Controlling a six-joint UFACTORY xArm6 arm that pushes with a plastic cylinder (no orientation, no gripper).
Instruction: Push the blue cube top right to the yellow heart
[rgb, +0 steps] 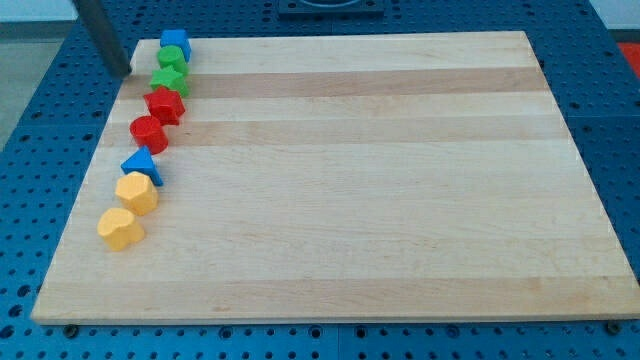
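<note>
Standing at the view's top left, off the wooden board (330, 180) and over the blue perforated table (45, 90): my tip (127, 73), a bare dark rod with no jaws to spread or press, gripping nothing and touching no block. Lying just to the tip's right, at the board's top left corner: the blue cube (175, 44), heading a slanting line of blocks along the board's left edge. Pressing up against the cube from below: a green block (172, 58), round perhaps, though hard to tell at this angle, and under it a green star-like block (169, 79). Following down the line: a red star-like block (165, 105), a red cylinder (148, 133), a blue triangular block (141, 166), and a yellow hexagon-like block (137, 192). Sitting last and lowest, well apart from the blue cube and slightly clear of the yellow block above it: the yellow heart (120, 229).
</note>
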